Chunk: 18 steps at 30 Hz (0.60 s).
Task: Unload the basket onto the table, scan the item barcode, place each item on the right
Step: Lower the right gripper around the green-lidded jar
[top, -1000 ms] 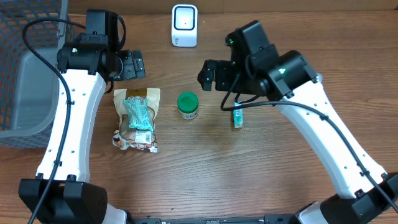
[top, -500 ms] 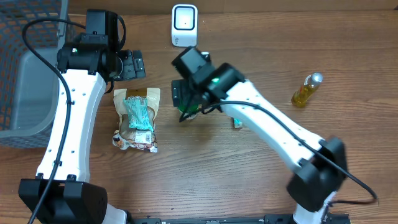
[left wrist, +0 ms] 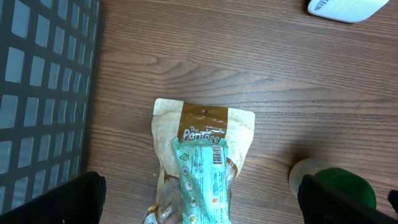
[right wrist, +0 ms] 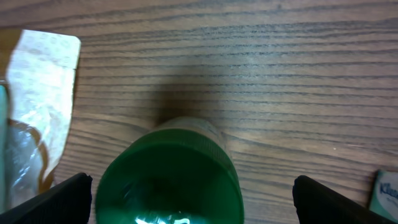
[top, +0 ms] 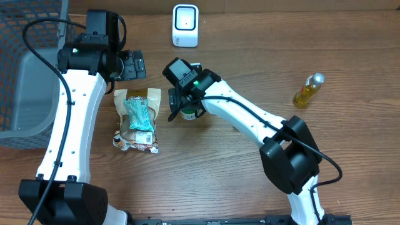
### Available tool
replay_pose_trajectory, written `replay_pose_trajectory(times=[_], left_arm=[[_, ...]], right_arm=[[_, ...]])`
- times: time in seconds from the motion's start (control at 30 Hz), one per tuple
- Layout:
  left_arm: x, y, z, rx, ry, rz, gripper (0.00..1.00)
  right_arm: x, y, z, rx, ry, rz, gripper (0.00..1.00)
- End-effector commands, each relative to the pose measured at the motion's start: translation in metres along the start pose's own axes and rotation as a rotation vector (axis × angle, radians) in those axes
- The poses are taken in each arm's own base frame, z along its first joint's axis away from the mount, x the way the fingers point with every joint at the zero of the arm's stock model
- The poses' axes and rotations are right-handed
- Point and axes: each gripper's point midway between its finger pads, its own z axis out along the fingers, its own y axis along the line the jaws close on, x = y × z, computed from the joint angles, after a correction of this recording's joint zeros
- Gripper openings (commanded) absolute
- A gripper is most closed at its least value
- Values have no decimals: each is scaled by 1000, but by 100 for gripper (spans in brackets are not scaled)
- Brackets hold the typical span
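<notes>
A small jar with a green lid stands upright on the wooden table. My right gripper hangs open directly over it, one black finger on each side of the lid and neither touching it. The white barcode scanner stands at the back of the table, its window facing forward. My left gripper is open above the table, behind a brown snack bag that has a teal packet on top. In the left wrist view the bag lies between my open fingers, well below them.
A grey mesh basket fills the left edge. A yellow bottle stands at the right. A small teal box sits right of the jar, mostly hidden under my right arm in the overhead view.
My right arm has swung left, from above the teal box to above the green-lidded jar, uncovering the yellow bottle. The left arm has not moved.
</notes>
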Motion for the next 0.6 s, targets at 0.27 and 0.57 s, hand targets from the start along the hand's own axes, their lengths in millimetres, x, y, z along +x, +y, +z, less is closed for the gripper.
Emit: replay_pose_trajectory(times=[0.27, 0.57], left_arm=[[-7, -2, -6, 1, -27, 22, 99], [-7, -2, -6, 1, -27, 22, 100]], right_arm=[[-3, 4, 11, 6, -19, 4, 100], [6, -2, 16, 31, 16, -4, 87]])
